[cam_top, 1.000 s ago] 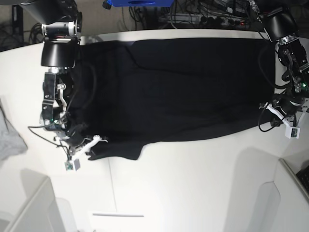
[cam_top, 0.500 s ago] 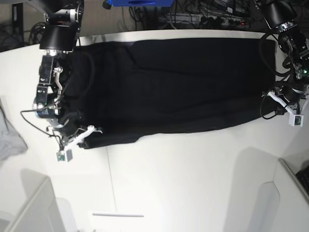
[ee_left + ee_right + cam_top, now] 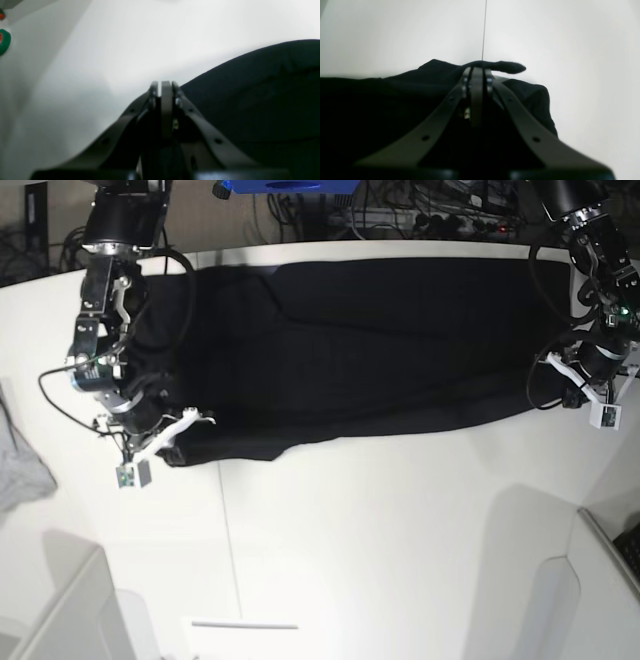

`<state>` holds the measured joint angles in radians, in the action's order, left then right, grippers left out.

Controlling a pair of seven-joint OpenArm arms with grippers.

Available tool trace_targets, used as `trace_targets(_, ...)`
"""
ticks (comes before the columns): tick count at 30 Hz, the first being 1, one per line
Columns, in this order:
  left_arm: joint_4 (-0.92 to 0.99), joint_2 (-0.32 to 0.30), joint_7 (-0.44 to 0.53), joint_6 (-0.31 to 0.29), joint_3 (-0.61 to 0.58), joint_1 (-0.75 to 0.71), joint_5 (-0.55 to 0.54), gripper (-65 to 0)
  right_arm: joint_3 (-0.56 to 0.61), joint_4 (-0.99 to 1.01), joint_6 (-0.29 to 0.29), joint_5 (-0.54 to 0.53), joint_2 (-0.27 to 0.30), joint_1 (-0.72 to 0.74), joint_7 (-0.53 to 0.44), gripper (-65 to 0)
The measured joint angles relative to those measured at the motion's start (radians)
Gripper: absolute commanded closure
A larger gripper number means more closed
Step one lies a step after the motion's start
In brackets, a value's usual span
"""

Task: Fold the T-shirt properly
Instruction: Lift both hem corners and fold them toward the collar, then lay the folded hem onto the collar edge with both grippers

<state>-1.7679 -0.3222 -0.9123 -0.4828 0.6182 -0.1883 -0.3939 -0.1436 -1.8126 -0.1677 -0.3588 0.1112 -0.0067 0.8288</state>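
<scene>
One black T-shirt lies spread across the white table. Two grippers pinch its near edge: the right gripper is clamped on one corner and the left gripper on the other. One grey cloth lies at the table's side.
</scene>
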Motion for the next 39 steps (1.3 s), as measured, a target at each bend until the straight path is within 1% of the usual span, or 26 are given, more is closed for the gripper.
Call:
trace_targets(4, -0.034, 0.0, -0.005, 0.0, 0.0, -0.026, 0.001, 0.0, -0.05, -0.037, 0.0, 0.0, -0.002, -0.022, 0.043, 0.0)
trace_targets(7, -0.048, 0.0, 0.003, 0.0, 0.0, -0.04, -0.007, 0.0, -0.059, -0.063, 0.0, 0.0, 0.001, -0.025, 0.053, 0.0)
trace_targets(10, -0.049, 0.0, 0.0, 0.0, 0.006, -0.065, -0.076, 0.0, -0.059, -0.065, 0.0, -0.003, -0.003, -0.051, 0.055, 0.0)
trace_targets(12, -0.051, 0.001, -0.002, -0.005, 0.05, -0.084, -0.134, 0.0, -0.059, -0.065, 0.0, -0.003, -0.002, -0.07, 0.066, 0.0)
trace_targets(13, -0.051, 0.0, 0.0, -0.003, 0.071, -0.093, -0.142, 0.0, -0.059, -0.065, 0.0, -0.001, -0.001, -0.076, 0.061, 0.0)
trace_targets(15, -0.052, -0.005, -0.001, 0.008, 0.087, -0.107, -0.138, 0.0, -0.06, -0.066, 0.0, 0.0, 0.0, -0.087, 0.059, 0.0)
trace_targets(22, -0.053, -0.005, -0.002, 0.004, 0.085, -0.129, -0.153, 0.0, -0.06, -0.147, 0.0, -0.003, -0.002, -0.125, 0.06, 0.0)
trace_targets(28, -0.082, -0.005, -0.004, 0.004, 0.085, -0.131, -0.154, 0.0, -0.06, -0.157, 0.0, -0.004, -0.002, -0.163, 0.059, 0.0)
trace_targets(39, -0.082, -0.005, -0.005, 0.003, 0.085, -0.134, -0.154, 0.0, -0.069, -0.171, 0.0, -0.006, -0.005, -0.2, 0.054, 0.0)
